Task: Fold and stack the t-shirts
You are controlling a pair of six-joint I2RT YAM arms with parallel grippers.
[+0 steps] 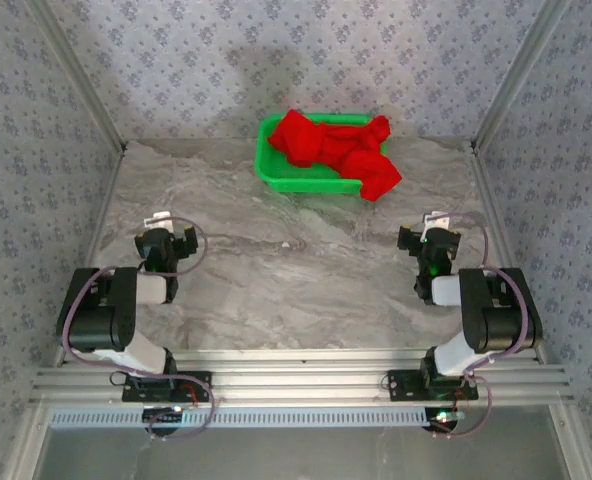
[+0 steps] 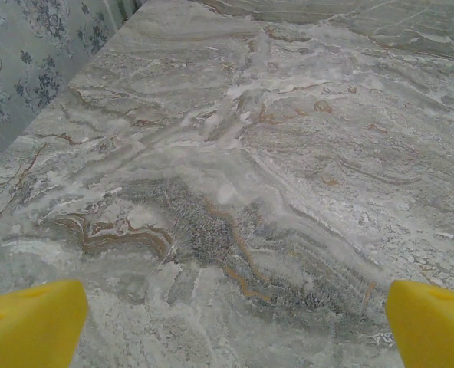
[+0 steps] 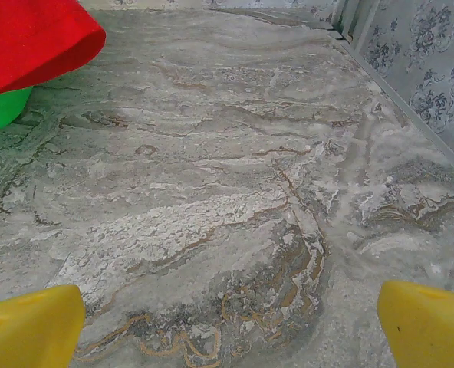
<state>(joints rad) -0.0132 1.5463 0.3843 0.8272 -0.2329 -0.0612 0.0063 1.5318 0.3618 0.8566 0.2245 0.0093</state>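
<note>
A bright red t-shirt [image 1: 338, 148] lies crumpled in a green plastic basket [image 1: 272, 168] at the back middle of the table, one part spilling over the basket's right rim. A fold of that t-shirt [image 3: 35, 38] hangs over the green basket [image 3: 3, 107] at the top left of the right wrist view. My left gripper [image 1: 168, 243] stands open near the left front, far from the shirt, with bare marble between its yellow fingertips [image 2: 31, 326]. At the right front my right gripper [image 1: 433, 243] is open too, nothing between its yellow fingertips [image 3: 31, 330].
The grey marble table [image 1: 296, 280] is walled by patterned panels at the left [image 1: 36, 200], right and back. A metal rail [image 1: 296, 385] runs along the near edge behind the arm bases.
</note>
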